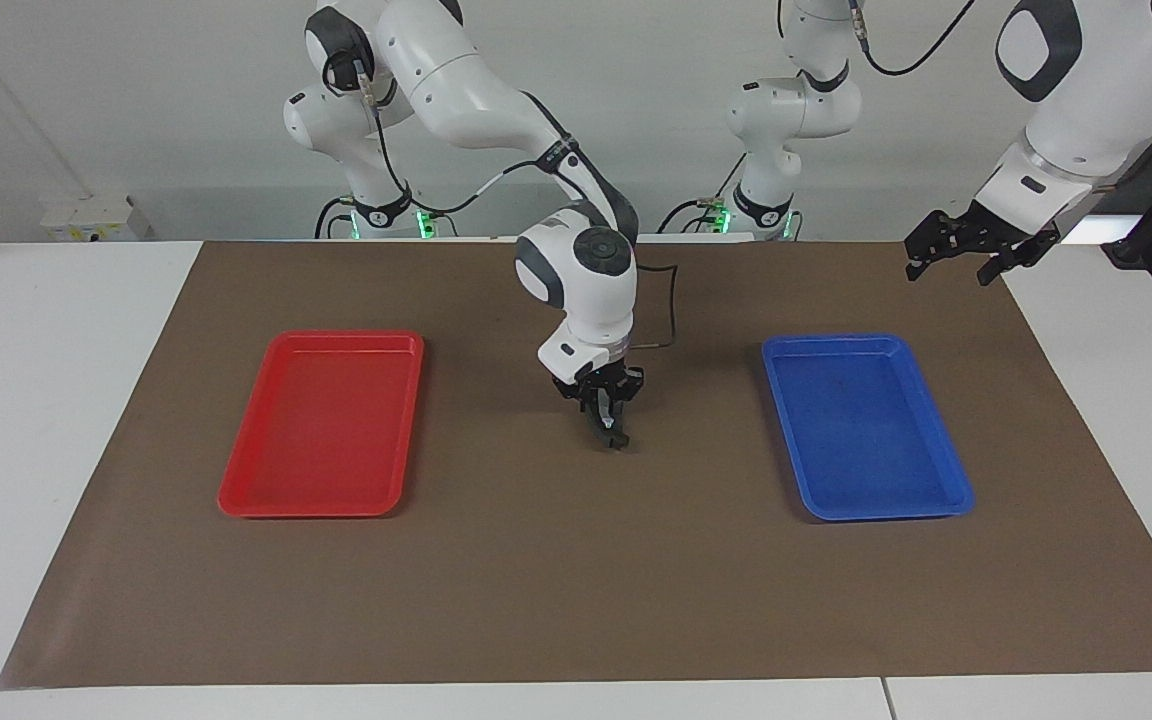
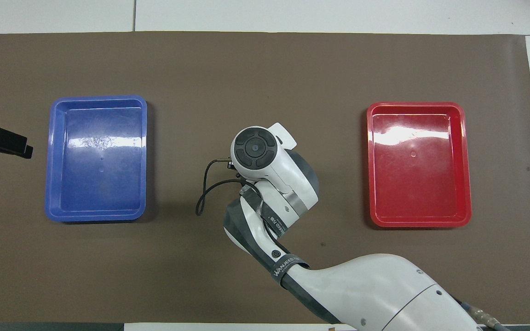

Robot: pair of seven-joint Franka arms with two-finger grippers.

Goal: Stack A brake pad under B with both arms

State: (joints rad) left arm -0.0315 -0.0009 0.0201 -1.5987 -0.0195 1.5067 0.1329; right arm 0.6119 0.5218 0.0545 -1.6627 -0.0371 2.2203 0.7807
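My right gripper [image 1: 604,425] points straight down over the middle of the brown mat, between the two trays. A small dark curved brake piece [image 1: 612,437] stands between its fingertips, its lower end at the mat. No silver strip shows on it, and I cannot tell whether it is the A brake pad or B. No other brake piece shows in either view. In the overhead view the right arm's wrist [image 2: 258,154] hides the gripper and the piece. My left gripper [image 1: 971,255] is open, empty and raised past the blue tray at the left arm's end; it also shows in the overhead view [image 2: 2,141].
An empty red tray [image 1: 236,490] lies toward the right arm's end of the mat and shows in the overhead view [image 2: 465,161]. An empty blue tray [image 1: 951,470] lies toward the left arm's end and shows in the overhead view [image 2: 51,156]. A black cable [image 2: 203,193] loops from the right wrist.
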